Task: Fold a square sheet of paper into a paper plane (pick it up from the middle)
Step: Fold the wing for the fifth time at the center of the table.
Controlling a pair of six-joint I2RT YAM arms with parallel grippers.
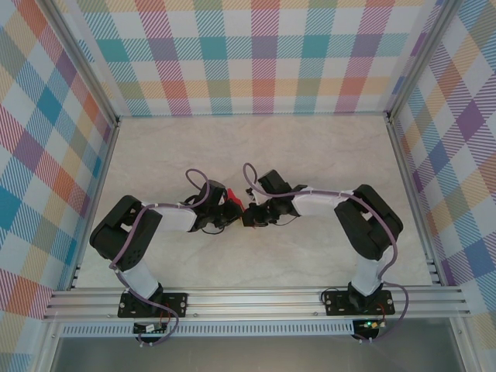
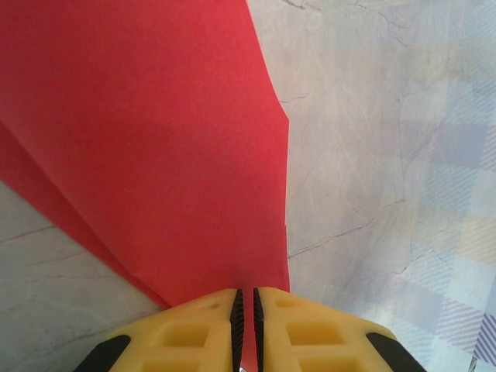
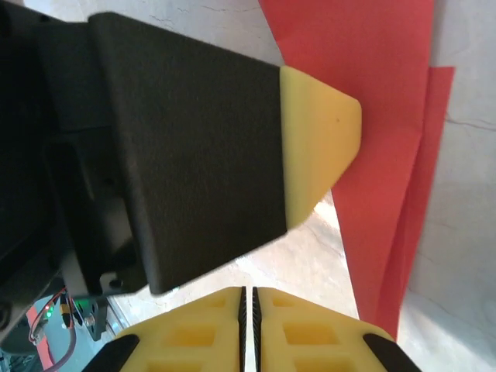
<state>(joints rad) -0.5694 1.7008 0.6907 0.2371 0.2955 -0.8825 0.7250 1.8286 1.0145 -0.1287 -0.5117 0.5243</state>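
Folding step seemingly in hand. Left fingers (image 2: 194,329) clenched on edge of square sheet of paper (image 2: 155,139): thin, matte red, creased, two layers overlapping, over pale marbled worktop (image 2: 372,155). Right fingers (image 3: 310,333) pressed together, empty, near sheet. Next move likely needs grip on free layer.

The red paper (image 2: 147,132) is folded into overlapping flat layers with straight creases. It fans toward the upper left of the frame, its narrow end pinched in the left jaws.
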